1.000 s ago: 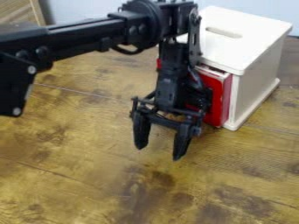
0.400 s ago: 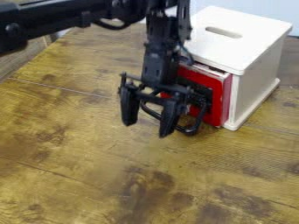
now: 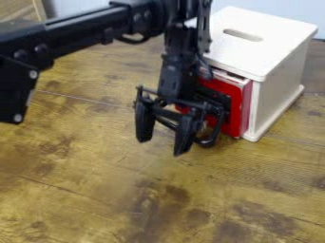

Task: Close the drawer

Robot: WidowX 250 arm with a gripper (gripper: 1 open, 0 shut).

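The drawer (image 3: 229, 95) sits in the lower front of the cream-white cabinet (image 3: 264, 59), red face showing. It seems to stick out slightly, though the arm hides most of it, so I can't say how far. The black loop handle (image 3: 223, 121) pokes out at the drawer's front.

The gripper (image 3: 162, 139) hangs just in front of the drawer, angled down toward the table, jaws spread wide with nothing between them. I can't tell whether the fingers touch the handle; from here they look just beside it.

Risks, as I judge them:
- The spread fingers could snag the loop handle and drag the drawer out instead of pushing it in.
- An off-centre push on the drawer face may skew it in its slot and jam it.
- The cabinet looks light and unfixed, so a hard shove could slide the whole cabinet back across the table rather than seat the drawer.
- The fingertips sit low against the drawer, so a downward slip could scrape the wood.

The surface is a worn wooden table (image 3: 89, 190), with yellow-brown planks, dark stains and visible grain, bare in front of the cabinet.

The room is barely visible. There is something pale and blurry beyond the far left corner of the table, away from the cabinet.
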